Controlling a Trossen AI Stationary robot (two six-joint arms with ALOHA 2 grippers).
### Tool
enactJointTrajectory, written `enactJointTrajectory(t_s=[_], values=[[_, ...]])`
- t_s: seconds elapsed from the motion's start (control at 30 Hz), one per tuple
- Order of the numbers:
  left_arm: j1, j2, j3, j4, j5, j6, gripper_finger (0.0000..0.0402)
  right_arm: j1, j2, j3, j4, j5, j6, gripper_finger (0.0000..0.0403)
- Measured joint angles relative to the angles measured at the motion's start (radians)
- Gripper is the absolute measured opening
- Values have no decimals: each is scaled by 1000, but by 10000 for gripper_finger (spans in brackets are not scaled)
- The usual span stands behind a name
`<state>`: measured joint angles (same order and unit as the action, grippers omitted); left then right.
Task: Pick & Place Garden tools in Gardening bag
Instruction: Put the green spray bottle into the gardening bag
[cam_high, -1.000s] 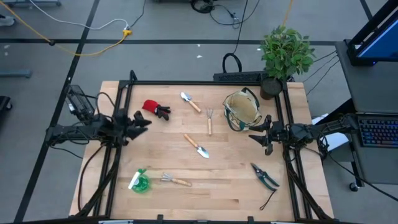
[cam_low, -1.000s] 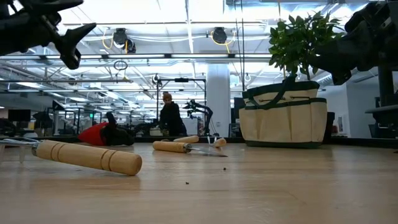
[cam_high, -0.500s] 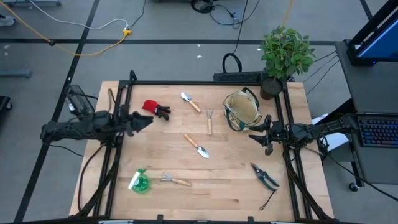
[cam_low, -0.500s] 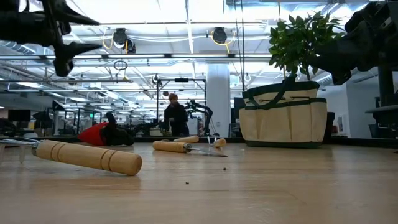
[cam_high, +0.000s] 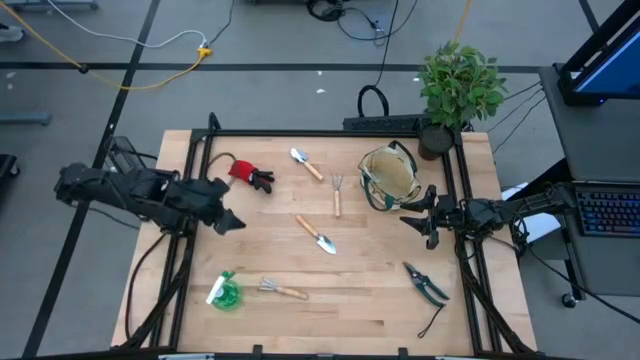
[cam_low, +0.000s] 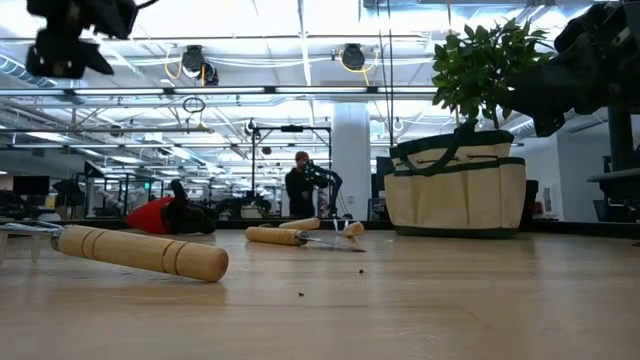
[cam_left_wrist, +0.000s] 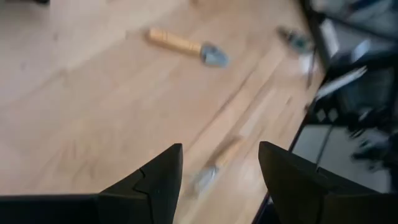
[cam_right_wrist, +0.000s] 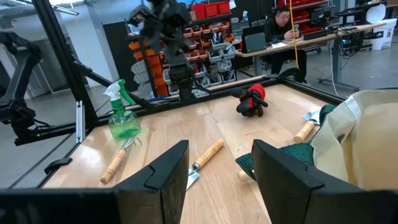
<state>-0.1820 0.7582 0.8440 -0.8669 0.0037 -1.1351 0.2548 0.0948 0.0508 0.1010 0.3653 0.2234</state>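
L gripper (cam_high: 228, 222) has swung away from red glove (cam_high: 249, 174) toward table middle; fingers apart, nothing in them. R gripper (cam_high: 410, 222) same spot by bag (cam_high: 388, 176), fingers apart, empty. Tools still on table (cam_high: 380, 300), bag unmoved. Person (cam_low: 301, 188) in back walked right.

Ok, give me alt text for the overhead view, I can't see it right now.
Seen from above, garden tools lie scattered on a wooden table, none yet in the beige bag. The left end effector hovers below a red glove; the right end effector waits open beside the bag.
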Motion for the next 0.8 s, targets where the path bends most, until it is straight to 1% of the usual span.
enactJointTrajectory(t_s=[0.2,0.4,0.57,0.63,0.8], values=[[-146,192,211,-224,-30,-127,218,0,0,0,0,0,0,166],[-291,343,354,-412,-18,-348,218,0,0,0,0,0,0,166],[-410,419,410,-442,16,-528,218,0,0,0,0,-1,-1,166],[-454,436,411,-433,26,-618,218,0,0,0,0,-1,0,166],[-556,474,411,-420,41,-779,218,0,0,0,0,-1,0,166]])
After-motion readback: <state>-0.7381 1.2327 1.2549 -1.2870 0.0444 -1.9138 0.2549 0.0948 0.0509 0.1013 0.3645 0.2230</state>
